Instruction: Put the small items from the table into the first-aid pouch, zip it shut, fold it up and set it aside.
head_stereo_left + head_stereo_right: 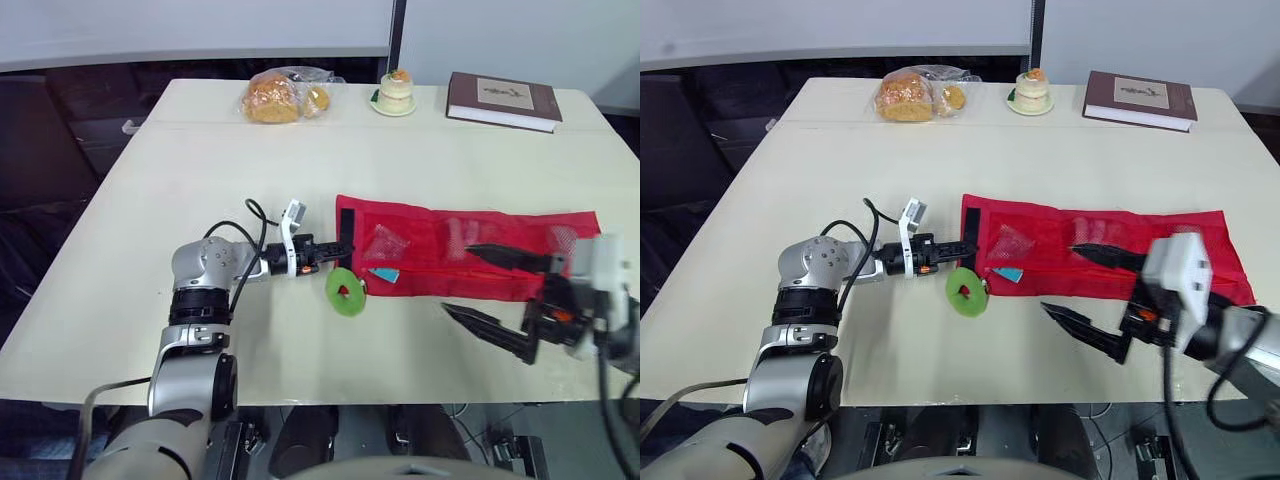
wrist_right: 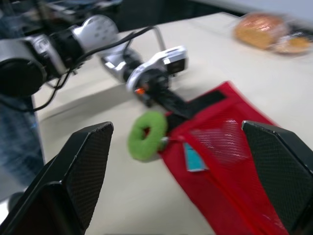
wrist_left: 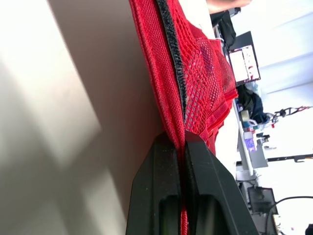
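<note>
The red mesh first-aid pouch point(image 1: 470, 250) lies unfolded across the table's near right. My left gripper point(image 1: 338, 250) is shut on the pouch's left edge by its black strip; the left wrist view shows red mesh pinched between the fingers point(image 3: 168, 166). A green ring point(image 1: 345, 291) stands just in front of that corner, touching the pouch, and a small teal item point(image 1: 384, 274) shows at the mesh there. My right gripper point(image 1: 478, 285) is open wide over the pouch's near edge, nothing between its fingers point(image 2: 83, 166).
At the table's far edge sit a bag of bread point(image 1: 280, 95), a small cake on a plate point(image 1: 395, 93) and a dark red book point(image 1: 503, 101). The left arm's cable point(image 1: 252, 235) loops over the table.
</note>
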Motion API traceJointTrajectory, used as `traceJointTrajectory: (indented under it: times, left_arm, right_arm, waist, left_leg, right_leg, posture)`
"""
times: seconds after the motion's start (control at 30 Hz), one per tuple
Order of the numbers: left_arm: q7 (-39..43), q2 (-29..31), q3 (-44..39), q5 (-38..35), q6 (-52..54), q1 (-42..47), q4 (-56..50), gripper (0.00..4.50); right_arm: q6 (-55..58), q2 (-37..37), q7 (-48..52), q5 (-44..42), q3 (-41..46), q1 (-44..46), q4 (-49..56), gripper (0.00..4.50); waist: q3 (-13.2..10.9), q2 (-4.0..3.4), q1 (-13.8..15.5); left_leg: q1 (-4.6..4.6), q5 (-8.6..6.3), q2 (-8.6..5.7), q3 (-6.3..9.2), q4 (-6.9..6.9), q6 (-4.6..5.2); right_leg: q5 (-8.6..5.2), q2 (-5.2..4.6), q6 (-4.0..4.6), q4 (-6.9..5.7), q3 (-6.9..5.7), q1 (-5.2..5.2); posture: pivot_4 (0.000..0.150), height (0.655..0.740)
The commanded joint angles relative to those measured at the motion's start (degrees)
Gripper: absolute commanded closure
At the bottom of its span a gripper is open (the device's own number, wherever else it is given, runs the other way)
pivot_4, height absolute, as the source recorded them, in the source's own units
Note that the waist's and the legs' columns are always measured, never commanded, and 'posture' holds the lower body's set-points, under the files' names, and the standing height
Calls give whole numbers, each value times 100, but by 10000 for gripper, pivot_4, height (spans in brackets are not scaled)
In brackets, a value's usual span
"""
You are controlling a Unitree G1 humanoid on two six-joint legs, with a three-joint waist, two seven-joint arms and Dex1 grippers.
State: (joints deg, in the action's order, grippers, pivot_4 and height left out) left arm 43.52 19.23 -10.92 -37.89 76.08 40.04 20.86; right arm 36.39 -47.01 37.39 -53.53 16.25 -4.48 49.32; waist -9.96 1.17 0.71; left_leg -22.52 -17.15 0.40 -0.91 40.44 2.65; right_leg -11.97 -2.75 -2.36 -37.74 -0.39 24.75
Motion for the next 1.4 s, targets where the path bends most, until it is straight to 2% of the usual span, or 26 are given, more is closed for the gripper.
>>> traceJointTrajectory:
  times: [0.03,0.07,0.17,0.27,0.33,0.5,0.7,0.73,0.8,0.97,1.0,1.03,1.13,1.4]
  left_arm:
    - [-111,-135,-162,-157,-48,36,-74,44679]
    - [-168,-201,-192,-156,-95,30,-44,44679]
    - [-318,-328,-277,-141,-196,43,4,44679]
    - [-463,-412,-425,-165,-234,98,56,44679]
    - [-502,-413,-465,-207,-188,74,25,44679]
    - [-598,-430,-467,-266,-89,-34,-129,44679]
    - [-646,-413,-461,-337,-100,-56,-135,44679]
    - [-636,-404,-445,-335,-112,-62,-131,45000]
    - [-617,-387,-421,-331,-131,-72,-124,45000]
    - [-576,-362,-331,-326,-150,-82,-133,45000]
    - [-565,-351,-307,-323,-153,-87,-140,45000]
    - [-552,-339,-285,-321,-161,-91,-144,45000]
    - [-511,-284,-231,-310,-204,-101,-134,45000]
    - [-121,100,220,-37,-719,-185,-16,45000]
  right_arm:
    - [101,208,-43,621,-1316,801,-186,0]
    - [162,413,19,979,-2007,1238,-424,0]
    - [171,912,229,1712,-3303,2037,-1097,0]
    - [70,1270,421,2167,-3934,2373,-1714,0]
    - [-115,1412,542,2778,-4444,2697,-2241,0]
    - [-175,1799,435,3576,-4828,3081,-3137,0]
    - [175,1852,379,4176,-5102,3050,-3444,0]
    - [186,1857,350,4276,-5114,3044,-3452,5828]
    - [192,1867,331,4410,-5101,3025,-3431,11859]
    - [177,1801,288,4653,-4928,2950,-3262,38905]
    - [168,1765,285,4694,-4890,2926,-3208,38905]
    - [180,1745,273,4709,-4834,2894,-3149,43621]
    - [257,1684,242,4671,-4588,2770,-2891,44388]
    - [1190,2171,22,3037,-2533,2096,-1648,44388]
  waist:
    - [0,0,16]
    - [2,5,6]
    - [4,7,5]
    - [6,9,33]
    - [6,9,6]
    - [6,10,-13]
    - [7,9,-15]
    - [7,9,-15]
    - [7,9,-13]
    - [7,9,-10]
    - [7,9,-8]
    - [7,9,-4]
    - [7,9,2]
    - [7,9,-43]
  left_leg:
    - [-2,0,0,1,0,-1]
    - [-6,1,-1,3,0,-1]
    - [3,6,-2,-2,2,-10]
    - [-10,17,-6,17,1,-28]
    - [-11,17,-8,12,2,-30]
    - [-4,18,-7,10,3,-31]
    - [-3,19,-7,13,2,-33]
    - [-1,20,-7,13,2,-34]
    - [0,20,-7,13,2,-34]
    - [-1,20,-7,14,1,-35]
    - [-1,20,-7,14,1,-35]
    - [-1,20,-8,14,1,-35]
    - [-1,20,-9,13,1,-35]
    - [-1,17,-7,12,-4,-30]
  right_leg:
    - [0,-1,0,0,-1,1]
    - [0,-2,0,1,-3,3]
    - [1,-1,1,-4,2,1]
    - [1,-5,2,-2,-16,2]
    - [2,-9,2,-1,-13,2]
    - [2,-8,2,-9,-11,4]
    - [3,-10,2,-11,-13,4]
    - [3,-10,3,-12,-13,3]
    - [2,-10,3,-12,-13,3]
    - [3,-11,3,-11,-13,3]
    - [3,-11,3,-11,-13,3]
    - [3,-11,3,-11,-13,3]
    - [2,-12,3,-10,-13,3]
    - [2,-13,3,-9,-13,4]
  posture:
    - [1500,7289]
    - [1500,7289]
    - [1500,7289]
    - [1500,7289]
    - [1500,7289]
    - [1500,7289]
    - [1500,7289]
    - [1500,7289]
    - [1500,7289]
    - [1500,7289]
    - [1500,7289]
    - [1500,7289]
    - [1500,7289]
    - [1500,7289]
